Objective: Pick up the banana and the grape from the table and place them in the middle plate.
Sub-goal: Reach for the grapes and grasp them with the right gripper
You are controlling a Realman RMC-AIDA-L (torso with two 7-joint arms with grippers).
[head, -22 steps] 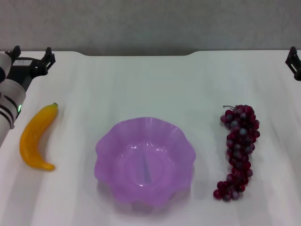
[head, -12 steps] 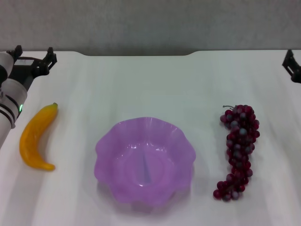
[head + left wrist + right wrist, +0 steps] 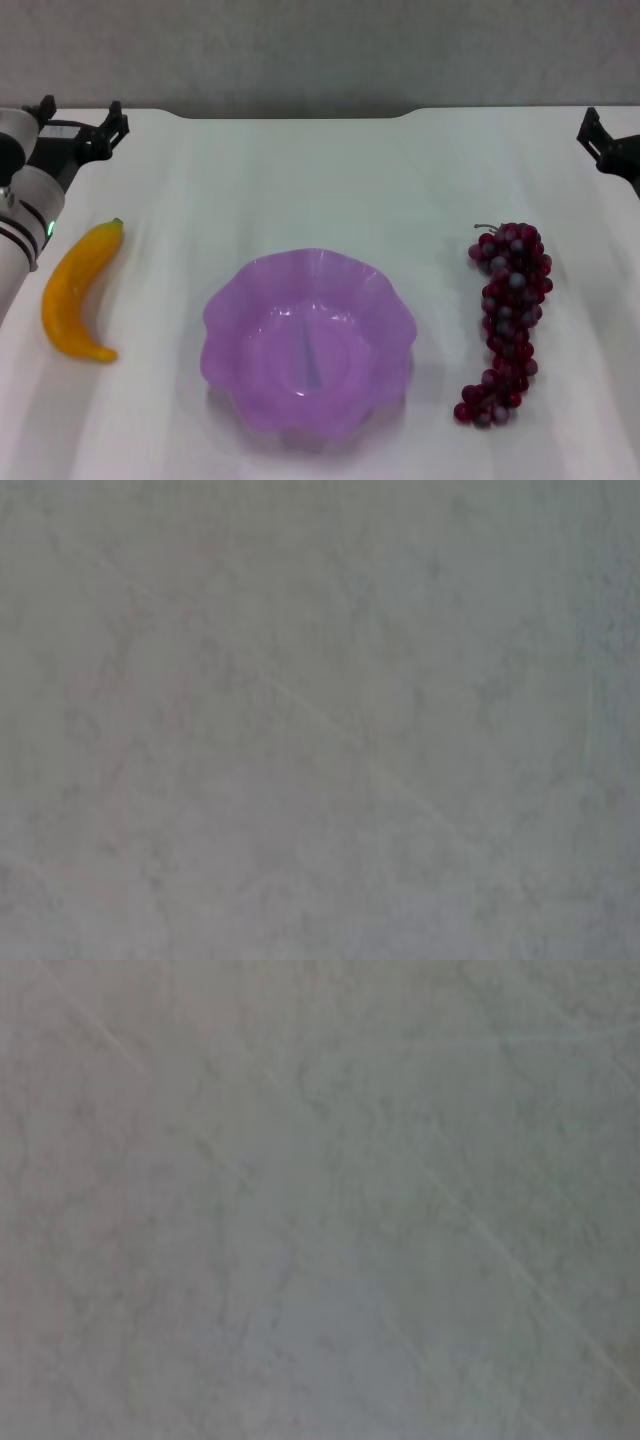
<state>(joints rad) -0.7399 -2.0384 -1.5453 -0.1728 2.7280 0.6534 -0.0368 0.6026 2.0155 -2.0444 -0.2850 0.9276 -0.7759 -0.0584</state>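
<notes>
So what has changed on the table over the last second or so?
The right gripper has slid inward from the head view's right edge, and the left gripper has edged slightly inward. Neither holds anything. The banana, the grape and the middle plate have not moved.

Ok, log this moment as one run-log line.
banana on table | grape on table | middle plate empty | left gripper open, far-left | right gripper far-right edge
</notes>
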